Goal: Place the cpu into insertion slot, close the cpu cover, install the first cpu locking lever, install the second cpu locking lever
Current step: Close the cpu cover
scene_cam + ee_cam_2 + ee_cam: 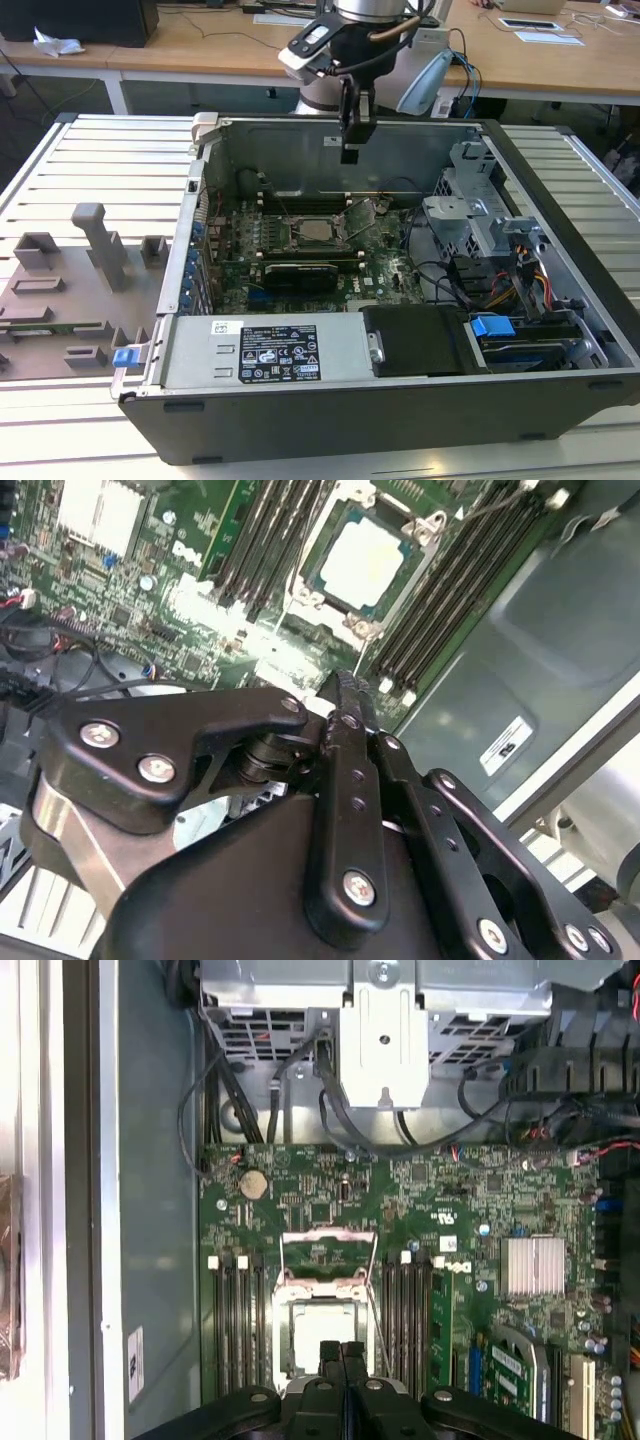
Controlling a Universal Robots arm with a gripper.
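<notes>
We see a slatted metal worktop carrying an open computer case that lies on its side, with a grey tray of moulded fixtures beside it at the exterior view's left. On the floor of the case lies the green board, flanked by cables and a drive cage at the exterior view's right.

The pincer hangs from the arm above the open case, over the board and clear of it. In both wrist views its black fingers are pressed together with nothing between them – clenched on air.

Beneath it, the insertion slot sits between two banks of long black memory slots. The cpu cover stands swung up from the slot on its hinge side – not closed.

The cpu lies flat in the slot, its silvery top facing up; we also find it in the exterior view and the second wrist view.
</notes>
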